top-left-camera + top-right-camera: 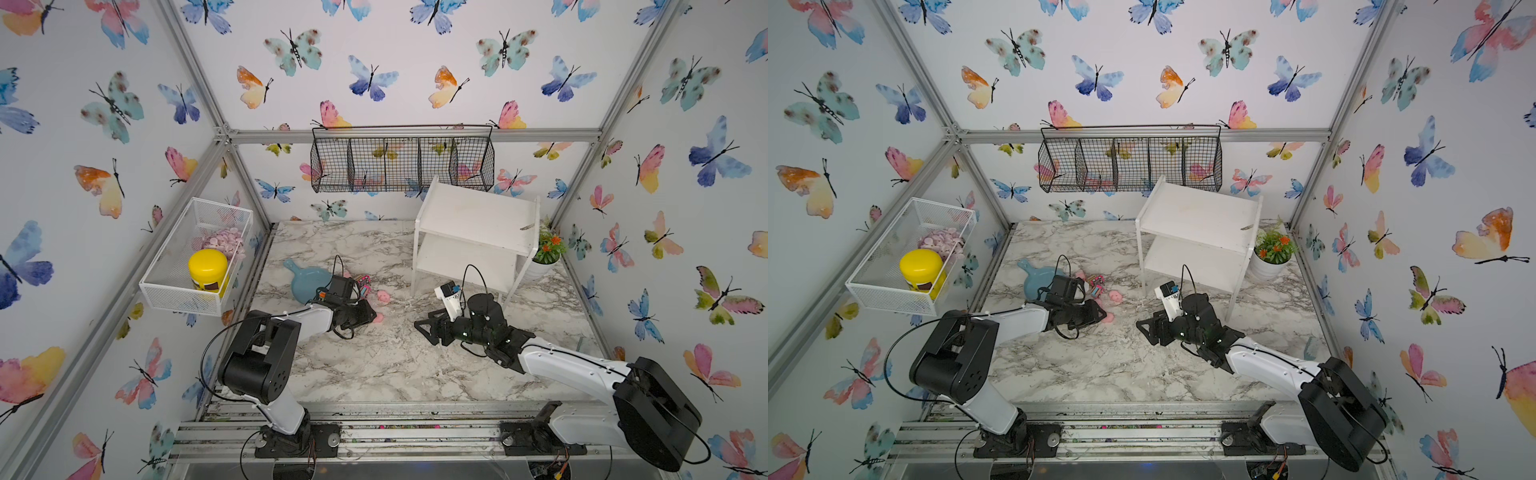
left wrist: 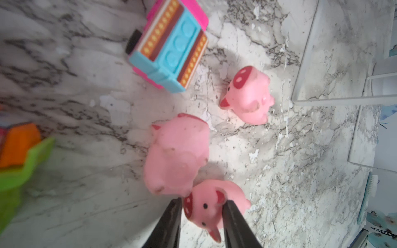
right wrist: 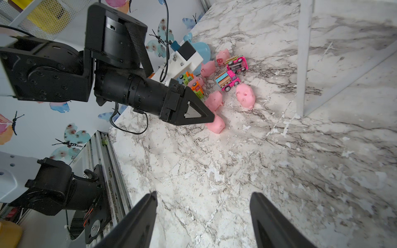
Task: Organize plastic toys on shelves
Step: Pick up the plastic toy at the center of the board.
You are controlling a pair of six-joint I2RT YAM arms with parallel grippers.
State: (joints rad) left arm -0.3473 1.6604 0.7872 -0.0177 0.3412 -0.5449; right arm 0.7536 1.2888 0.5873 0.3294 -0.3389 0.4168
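Note:
Several pink pigs and small trucks lie in a cluster on the marble table left of centre. My left gripper (image 2: 202, 200) is closing on the head of one pig (image 2: 206, 211), which still rests on the table (image 3: 216, 125). Two more pigs (image 2: 176, 154) (image 2: 249, 94) lie just beyond it, near a pink and blue truck (image 2: 169, 49). In both top views the left gripper (image 1: 368, 316) (image 1: 1100, 312) hides most of the cluster. The white shelves (image 1: 478, 212) (image 1: 1200, 212) stand at the back right with bare boards. My right gripper (image 3: 204, 193) (image 1: 422, 328) hangs open over bare marble.
A blue pan-shaped dish (image 1: 305, 282) lies behind the left wrist. The white mesh basket (image 1: 166, 286) on the left wall holds a yellow jar (image 1: 208, 270) and pale discs. A black wire basket (image 1: 401, 160) hangs on the back wall. A potted plant (image 1: 548, 253) stands beside the shelves.

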